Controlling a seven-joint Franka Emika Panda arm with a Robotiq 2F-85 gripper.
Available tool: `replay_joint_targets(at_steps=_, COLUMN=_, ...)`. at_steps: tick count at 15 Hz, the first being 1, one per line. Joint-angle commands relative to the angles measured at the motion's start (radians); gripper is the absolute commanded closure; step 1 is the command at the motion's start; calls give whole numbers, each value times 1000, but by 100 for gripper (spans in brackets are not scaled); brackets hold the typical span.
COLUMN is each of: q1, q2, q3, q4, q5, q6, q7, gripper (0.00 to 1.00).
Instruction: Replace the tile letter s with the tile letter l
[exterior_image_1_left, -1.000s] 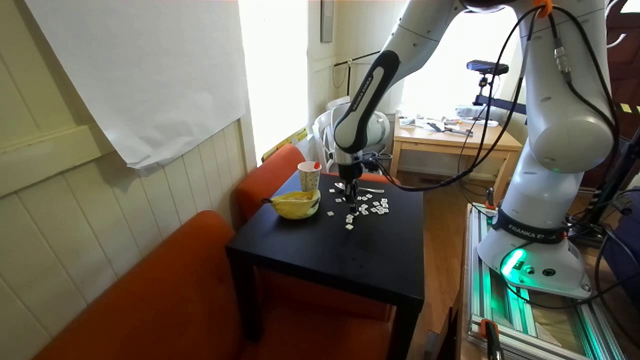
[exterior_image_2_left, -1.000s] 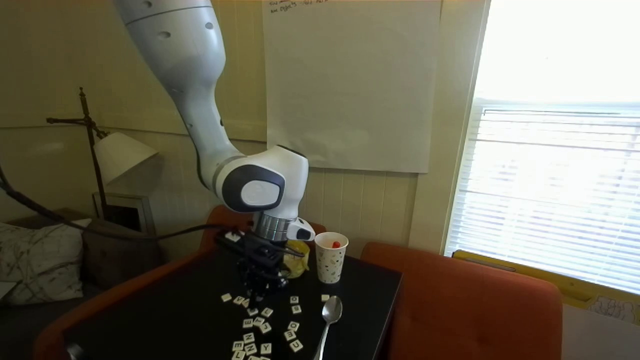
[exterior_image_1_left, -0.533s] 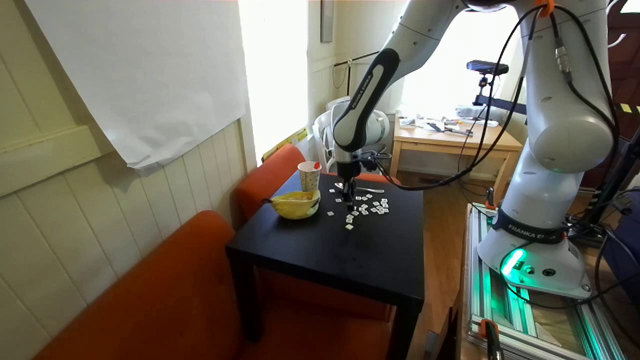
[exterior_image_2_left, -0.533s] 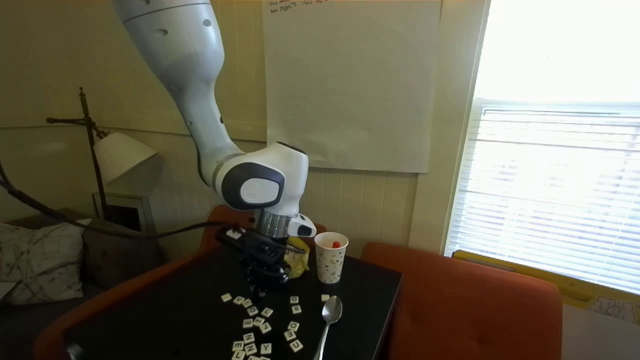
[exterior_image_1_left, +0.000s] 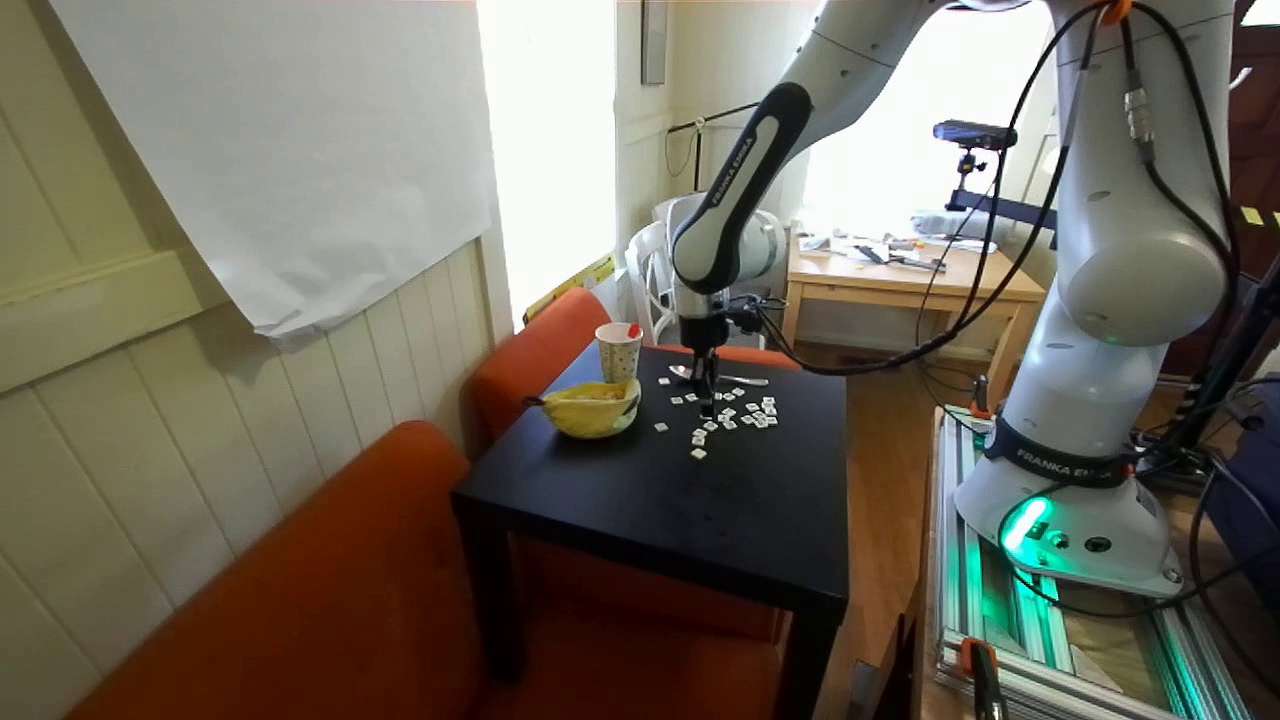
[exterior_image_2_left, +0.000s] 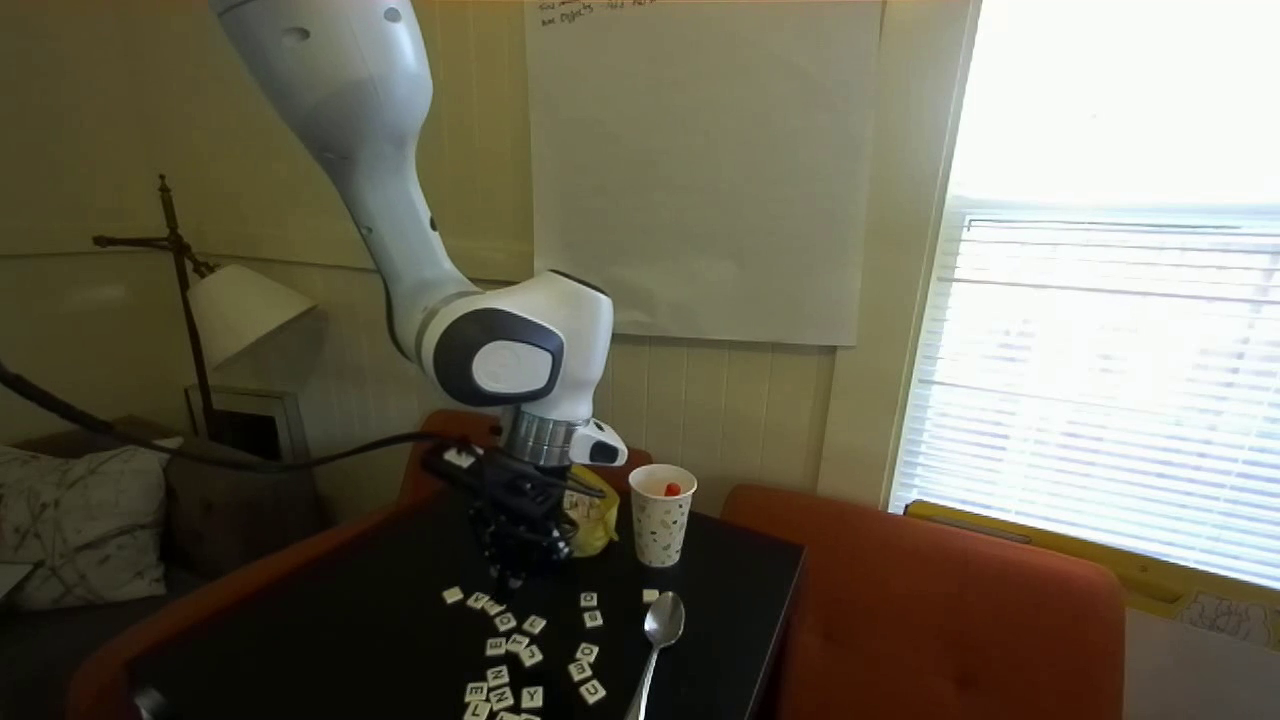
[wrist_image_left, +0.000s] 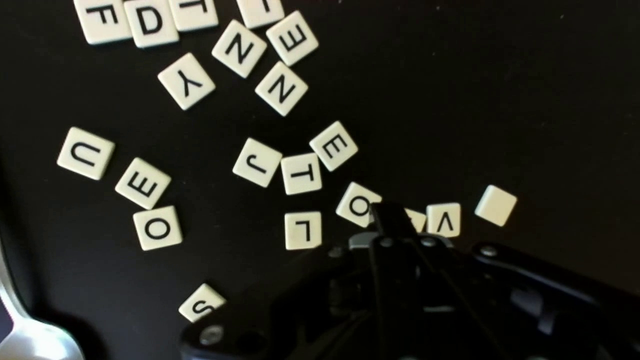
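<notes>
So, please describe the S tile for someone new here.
On the black table, wrist view, find the spoon in the lower left corner. Right of it lies the cream S tile, partly hidden by the gripper. Unlike the neighbouring O tile and L tile, it alone shows an S.

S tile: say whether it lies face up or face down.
Face up: the wrist view shows the printed letter on the partly hidden S tile.
</notes>
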Motion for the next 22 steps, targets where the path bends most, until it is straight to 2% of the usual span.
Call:
replay_joint_targets(at_steps=1, q1=-1, q2=-33, q3=-6, q4=-31, q5=-17, q6=-33, q7=-29, gripper=100)
replay_joint_targets(at_steps=10, q1=14, q2=12, q3=-30, q4=-10, q5=-26, q6=-27, q7=25, gripper=100)
replay_joint_targets(at_steps=22, q1=8, q2=52, q3=-22, q4=9, q5=-3, q6=-11, q7=49, gripper=100)
